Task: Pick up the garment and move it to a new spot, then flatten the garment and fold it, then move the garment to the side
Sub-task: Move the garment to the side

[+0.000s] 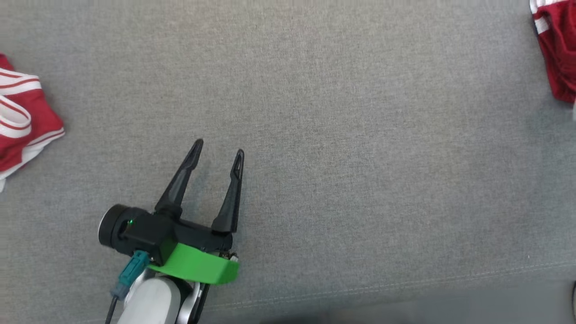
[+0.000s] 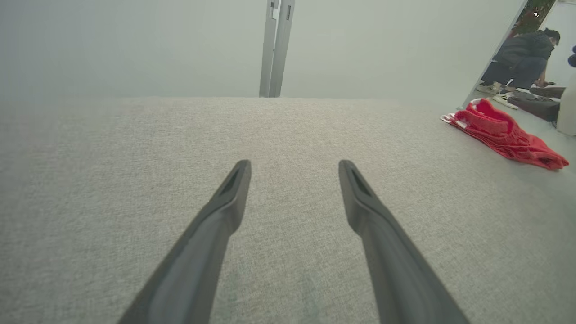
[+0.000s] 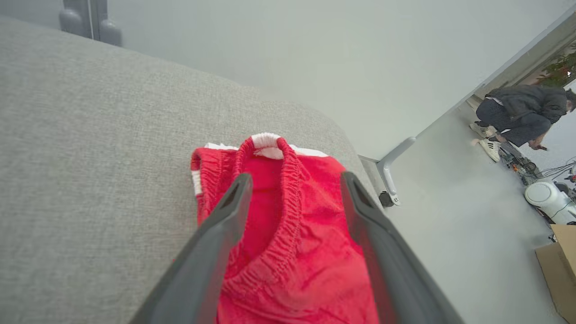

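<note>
Right gripper [image 3: 295, 177] spread wide over red garment [image 3: 315, 270], lower centre, gripping nothing, moving without taking hold. Left gripper [image 1: 219, 147] also open, moving at lower left, keeping clear.

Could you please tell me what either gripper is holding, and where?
Nothing: left gripper open over the grey surface, right gripper open above the red garment.

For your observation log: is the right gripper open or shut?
Open: the right gripper holds its fingers wide apart over the red garment, pinching nothing.
</note>
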Tool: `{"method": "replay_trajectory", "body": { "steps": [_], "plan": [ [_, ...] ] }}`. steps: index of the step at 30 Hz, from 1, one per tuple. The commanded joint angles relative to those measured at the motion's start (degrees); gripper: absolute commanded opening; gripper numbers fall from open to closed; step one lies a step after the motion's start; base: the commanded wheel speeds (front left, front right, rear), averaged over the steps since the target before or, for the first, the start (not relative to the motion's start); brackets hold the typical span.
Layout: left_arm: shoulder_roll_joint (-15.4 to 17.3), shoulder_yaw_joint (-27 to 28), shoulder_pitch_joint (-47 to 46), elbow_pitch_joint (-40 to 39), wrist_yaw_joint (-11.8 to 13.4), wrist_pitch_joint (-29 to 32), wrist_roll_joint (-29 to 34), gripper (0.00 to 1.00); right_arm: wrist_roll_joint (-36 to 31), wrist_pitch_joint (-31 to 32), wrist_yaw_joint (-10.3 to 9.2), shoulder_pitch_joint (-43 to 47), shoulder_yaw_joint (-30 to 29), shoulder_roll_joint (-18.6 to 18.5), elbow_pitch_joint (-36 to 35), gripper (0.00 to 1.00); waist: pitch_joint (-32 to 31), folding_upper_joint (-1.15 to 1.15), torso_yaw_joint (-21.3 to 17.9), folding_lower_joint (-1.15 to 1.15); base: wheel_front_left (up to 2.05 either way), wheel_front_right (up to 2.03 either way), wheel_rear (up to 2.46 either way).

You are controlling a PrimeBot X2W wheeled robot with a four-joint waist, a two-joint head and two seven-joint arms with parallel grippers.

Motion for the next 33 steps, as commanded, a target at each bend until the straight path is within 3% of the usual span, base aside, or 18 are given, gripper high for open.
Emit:
{"method": "replay_trajectory", "body": {
  "steps": [1,6,14,19,28,33],
  "plan": [
    [-0.2,0.9,1.5,1.2,0.4,-0.6,-1.1,1.0,1.7,-1.0,-0.12,2.0,0.5,1.2,0.3,1.0,-6.3,0.0,1.8,0.0,0.0,0.0,0.0],
    [-1.7,5.5,4.6,6.4,3.3,-1.2,-5.8,1.0,7.7,-3.6,-0.11,8.2,4.9,5.1,-0.8,1.0,-14.1,0.0,2.9,0.0,0.0,0.0,0.0],
    [-2.8,10.3,7.6,9.6,6.7,-1.0,-10.5,1.0,18.3,-4.3,-0.11,15.2,13.0,8.8,-4.3,1.0,-20.8,0.0,4.1,0.0,0.0,0.0,0.0],
    [-2.5,12.0,9.4,11.2,7.5,-1.1,-12.0,1.0,25.4,-3.2,-0.1,20.2,18.2,10.6,-8.6,1.0,-24.5,0.0,4.6,0.0,0.0,0.0,0.0],
    [0.0,12.9,11.6,13.6,10.5,-1.1,-9.4,1.0,34.3,-1.4,-0.1,29.7,22.4,13.9,-17.3,1.0,-28.5,0.0,5.2,0.0,0.0,0.0,0.0],
    [1.9,11.3,12.7,13.9,10.0,-1.5,-6.9,1.0,35.3,-2.3,-0.1,33.9,23.6,15.4,-20.6,1.0,-29.6,0.0,5.4,0.0,0.0,0.0,0.0]
  ]
}}
